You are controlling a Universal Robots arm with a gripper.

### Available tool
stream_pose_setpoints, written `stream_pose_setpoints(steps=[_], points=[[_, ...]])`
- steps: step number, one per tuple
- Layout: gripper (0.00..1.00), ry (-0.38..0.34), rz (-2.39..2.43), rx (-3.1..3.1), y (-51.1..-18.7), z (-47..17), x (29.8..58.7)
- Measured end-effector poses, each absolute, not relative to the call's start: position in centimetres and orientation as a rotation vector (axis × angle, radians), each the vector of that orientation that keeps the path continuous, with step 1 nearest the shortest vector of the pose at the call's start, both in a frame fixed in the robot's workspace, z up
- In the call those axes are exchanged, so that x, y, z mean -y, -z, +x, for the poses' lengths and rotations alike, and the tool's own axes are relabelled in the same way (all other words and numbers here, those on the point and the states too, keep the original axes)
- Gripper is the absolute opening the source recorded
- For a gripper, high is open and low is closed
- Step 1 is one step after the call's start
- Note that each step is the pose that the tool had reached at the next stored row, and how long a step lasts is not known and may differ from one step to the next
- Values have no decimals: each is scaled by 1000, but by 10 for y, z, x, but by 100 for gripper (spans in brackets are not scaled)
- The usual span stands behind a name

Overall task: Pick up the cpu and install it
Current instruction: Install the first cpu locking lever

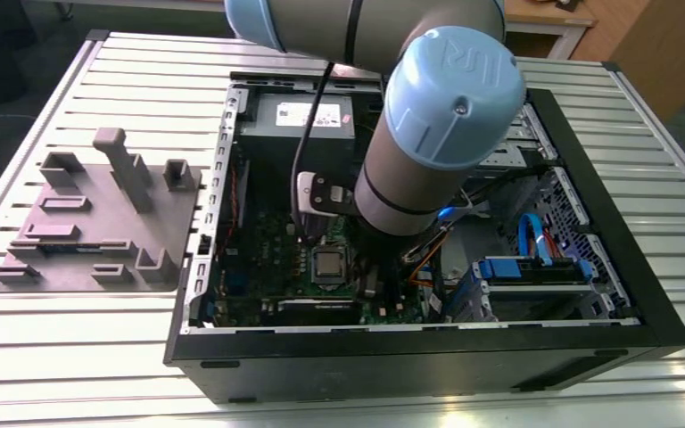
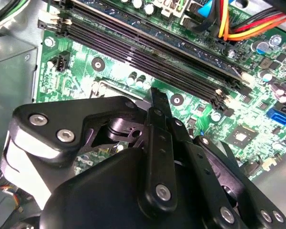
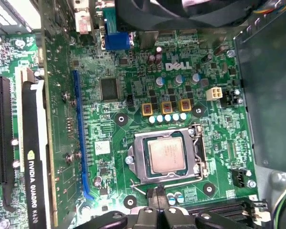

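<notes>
The cpu (image 3: 167,156), a small square chip with a pale silvery top, lies flat in the metal socket frame (image 3: 133,160) of the green motherboard (image 3: 133,100). In the exterior view the cpu (image 1: 328,264) sits in the middle of the board inside the open computer case (image 1: 438,352). My gripper (image 3: 156,193) hangs just off one edge of the socket, above the board, its black fingers drawn together with nothing between them. In the second wrist view the gripper (image 2: 156,95) points down at the board beside the memory slots (image 2: 148,43). The arm (image 1: 438,134) reaches into the case from above.
A graphics card (image 3: 33,157) stands on edge beside the socket. A grey power supply box (image 1: 307,116) fills the far end of the case, and a blue drive cage (image 1: 533,267) the exterior view's right. Coloured cables (image 2: 238,24) run near the memory slots. A grey fixture plate (image 1: 93,223) lies on the table.
</notes>
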State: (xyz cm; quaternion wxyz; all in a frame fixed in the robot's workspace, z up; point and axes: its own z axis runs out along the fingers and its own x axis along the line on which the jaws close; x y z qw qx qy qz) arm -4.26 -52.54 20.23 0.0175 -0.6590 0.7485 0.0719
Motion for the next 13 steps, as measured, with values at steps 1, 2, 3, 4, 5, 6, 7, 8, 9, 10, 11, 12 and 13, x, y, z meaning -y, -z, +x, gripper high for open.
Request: stream_pose_setpoints(steps=[1, 2, 3, 4, 5, 6, 7, 8, 9, 10, 11, 12, 13], points=[[11, -223, -2048, -2326, -204, -43, 525], [11, -223, -2048, -2326, -206, -43, 525], [11, -223, -2048, -2326, -209, -43, 525], [11, -223, -2048, -2326, -211, -43, 525], [11, -224, -2048, -2326, -211, -43, 525], [11, -224, -2047, -2326, -211, -43, 525], [11, -224, -2047, -2325, -211, -43, 525], [11, -223, -2048, -2326, -212, -43, 525], [11, -223, -2048, -2326, -212, -43, 525], [11, -223, -2048, -2326, -212, -43, 525], [11, -223, -2048, -2326, -213, -43, 525], [11, -224, -2048, -2326, -213, -43, 525], [11, -223, -2048, -2326, -213, -43, 525]])
